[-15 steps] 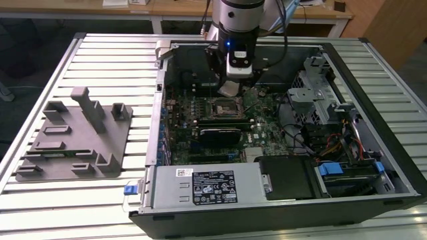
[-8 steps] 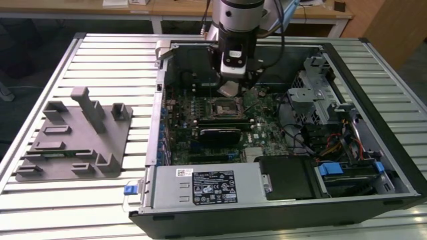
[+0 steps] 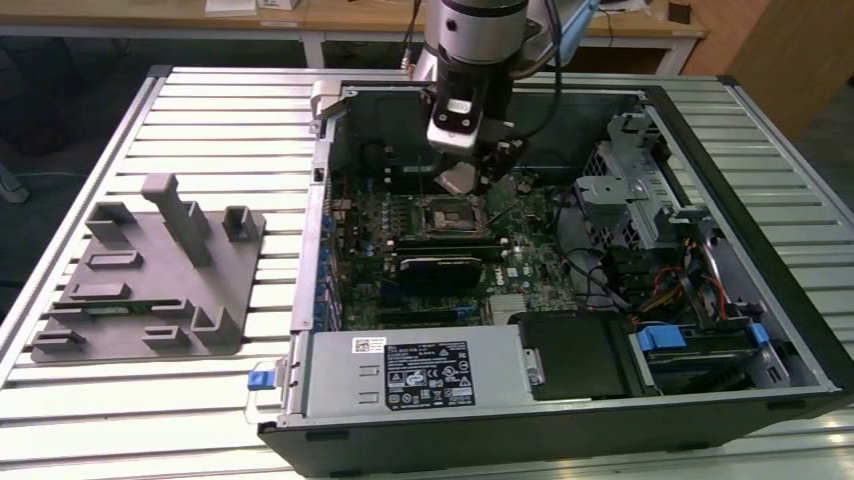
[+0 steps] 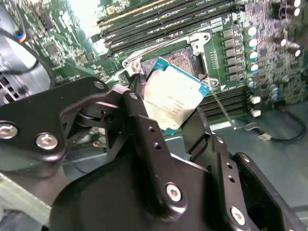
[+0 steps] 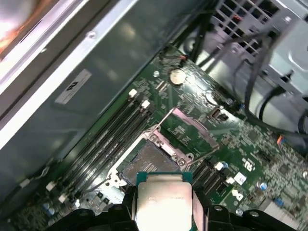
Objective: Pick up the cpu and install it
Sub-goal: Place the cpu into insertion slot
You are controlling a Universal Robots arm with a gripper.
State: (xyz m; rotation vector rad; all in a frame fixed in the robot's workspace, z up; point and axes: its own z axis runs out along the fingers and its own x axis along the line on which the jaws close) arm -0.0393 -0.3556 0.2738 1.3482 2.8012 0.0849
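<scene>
Slatted metal table (image 3: pixel 214 120), grey plastic tray (image 3: pixel 147 290) at the black case's (image 3: pixel 534 445) nine o'clock; my black gripper (image 4: pixel 168 108) clamps the shiny square cpu (image 4: pixel 174 102) above the open socket (image 5: pixel 147 161).

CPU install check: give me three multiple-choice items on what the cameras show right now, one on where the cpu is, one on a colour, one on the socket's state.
1. Where is the cpu?
A. Seated and latched down.
B. Held by the gripper above the motherboard.
C. Lying on the grey tray.

2. What colour is the motherboard?
A. Green.
B. Red.
C. White.

3. How does the socket stand?
A. Closed and latched.
B. Open with a chip seated.
C. Open and empty.

Answers:
1 B: in both wrist views the cpu sits clamped in the gripper, clear of the board.
2 A: the board is green in the exterior view and in both wrist views.
3 C: the first wrist view shows the load plate lifted and the socket's contact field bare.
</scene>
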